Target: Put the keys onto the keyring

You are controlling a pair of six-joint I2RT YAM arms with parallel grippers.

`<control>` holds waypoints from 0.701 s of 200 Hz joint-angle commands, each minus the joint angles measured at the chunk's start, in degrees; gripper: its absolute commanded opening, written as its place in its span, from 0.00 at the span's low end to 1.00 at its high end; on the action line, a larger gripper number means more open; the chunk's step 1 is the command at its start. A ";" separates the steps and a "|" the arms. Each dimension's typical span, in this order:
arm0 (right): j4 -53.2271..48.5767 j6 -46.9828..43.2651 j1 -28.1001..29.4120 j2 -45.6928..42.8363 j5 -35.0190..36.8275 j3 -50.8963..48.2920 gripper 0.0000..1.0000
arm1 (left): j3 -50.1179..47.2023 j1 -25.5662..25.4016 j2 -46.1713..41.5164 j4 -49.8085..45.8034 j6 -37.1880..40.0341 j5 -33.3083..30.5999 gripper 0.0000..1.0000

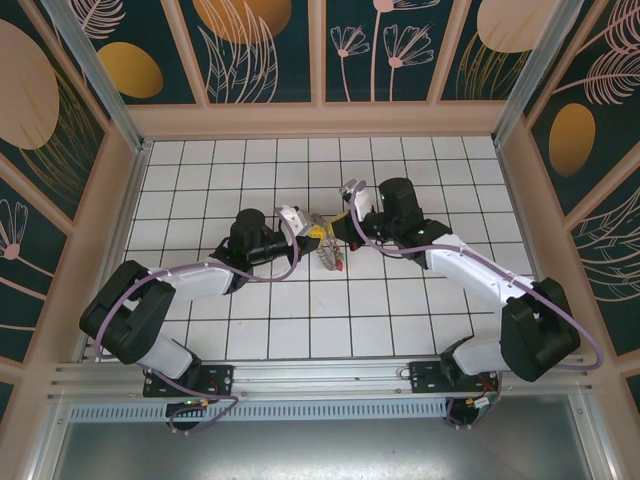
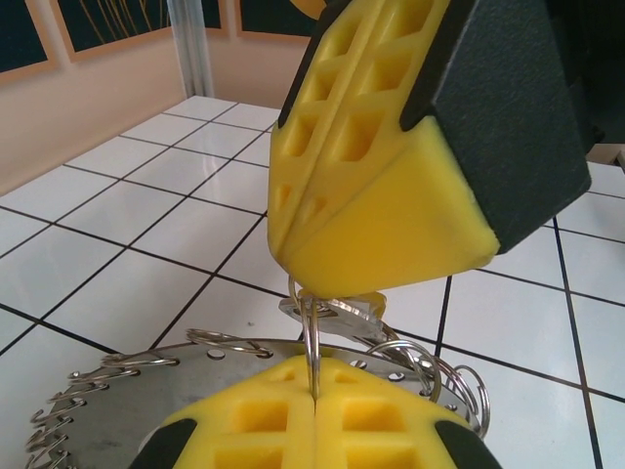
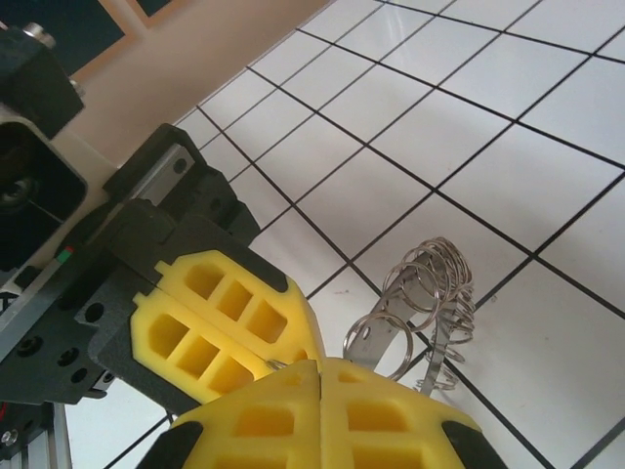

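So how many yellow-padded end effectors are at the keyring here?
2. Left end effector and right end effector meet tip to tip over the silvery toothed metal keyring, both shut on one wire loop.

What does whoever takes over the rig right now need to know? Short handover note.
Left gripper: shut, pinching a thin wire loop at the keyring's rim.
Right gripper: shut, tip almost against the left one, just above that loop. What it pinches is hidden.
Keyring: mid-table, between the two grippers.
Keys: a small silvery piece with a yellow end sits at the loop, probably a key. Whether it is threaded on cannot be told.
Done: loop gripped, both arms in position.
Left: confirm that key is on, then thread any others.
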 commanded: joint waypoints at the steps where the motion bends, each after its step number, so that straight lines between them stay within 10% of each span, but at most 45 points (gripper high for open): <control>1: 4.24 -0.72 0.04 -1.76 -2.28 -0.19 0.00 | 1.48 -0.37 -1.10 2.12 0.24 1.40 0.00; 140: 3.06 -4.83 2.91 -1.05 1.83 1.81 0.00 | 0.95 -0.43 -2.02 1.91 0.40 0.93 0.00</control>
